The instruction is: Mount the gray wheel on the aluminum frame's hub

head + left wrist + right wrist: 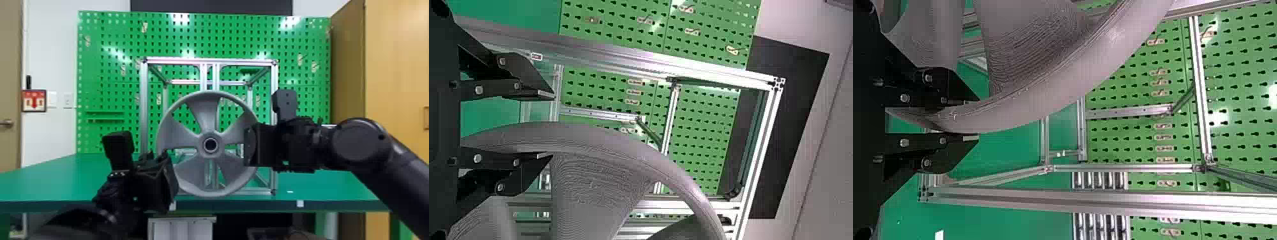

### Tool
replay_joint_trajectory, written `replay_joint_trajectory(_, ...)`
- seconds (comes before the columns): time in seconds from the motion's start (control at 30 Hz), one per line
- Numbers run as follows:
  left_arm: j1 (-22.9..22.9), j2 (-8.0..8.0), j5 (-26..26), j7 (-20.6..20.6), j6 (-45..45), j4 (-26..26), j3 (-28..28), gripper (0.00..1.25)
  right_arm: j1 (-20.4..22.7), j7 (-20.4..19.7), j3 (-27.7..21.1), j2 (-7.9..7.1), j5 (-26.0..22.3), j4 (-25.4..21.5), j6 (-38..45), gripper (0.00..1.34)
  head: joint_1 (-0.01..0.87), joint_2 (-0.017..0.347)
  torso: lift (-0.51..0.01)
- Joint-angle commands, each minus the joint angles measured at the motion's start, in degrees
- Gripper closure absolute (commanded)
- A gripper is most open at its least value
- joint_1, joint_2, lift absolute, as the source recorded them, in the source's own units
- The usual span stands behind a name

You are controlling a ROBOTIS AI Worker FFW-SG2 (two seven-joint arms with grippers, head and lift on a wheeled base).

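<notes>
Head view, centre: the gray wheel is standing upright before the aluminum frame. At right, the right pincer is clamping its rim, presumably for alignment; lower left, the left pincer is holding its fingers apart (making room, I'm guessing).

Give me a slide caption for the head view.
Right pincer gripping the wheel before the frame, left pincer near the opposite rim.

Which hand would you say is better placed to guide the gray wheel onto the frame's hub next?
Probably the right hand: its fingers are closed on the rim of the gray wheel. The left hand is at the wheel's opposite side, but its fingers stand partly open.
</notes>
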Motion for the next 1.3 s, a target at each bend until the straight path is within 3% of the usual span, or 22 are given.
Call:
replay_joint_trajectory(0.0, -0.73, -0.17, -0.44, 15.97, 0.03, 1.32, -0.11, 0.82, -0.2, -5.74, 0.01, 0.89, 1.12, 1.07, -0.09, 1.05, -0.005, 0.006, -0.499)
replay_joint_trajectory(0.87, -0.38, -0.61, -0.71, 15.97, -0.15, 1.58, 0.06, 0.78, -0.11, -5.65, 0.54, 1.5, 2.53, 1.42, -0.09, 1.03, -0.005, 0.006, -0.499)
replay_joint_trajectory(1.0, -0.29, -0.61, -0.71, 15.97, -0.15, 1.58, 0.06, 0.76, -0.02, -5.65, 0.8, 1.68, 3.06, 1.42, -0.53, 0.85, -0.005, 0.006, -0.499)
replay_joint_trajectory(1.1, -0.29, -0.61, -0.71, 16.06, -0.15, 1.58, 0.06, 0.72, 0.06, -5.65, 1.06, 1.68, 3.23, 1.42, -0.61, 0.82, -0.005, 0.006, -0.499)
replay_joint_trajectory(1.27, -0.12, -0.61, -0.36, 16.06, -0.15, 1.41, 0.06, 0.55, 0.15, -5.65, 1.06, 1.77, 3.41, 1.42, -1.14, 0.57, -0.005, 0.006, -0.499)
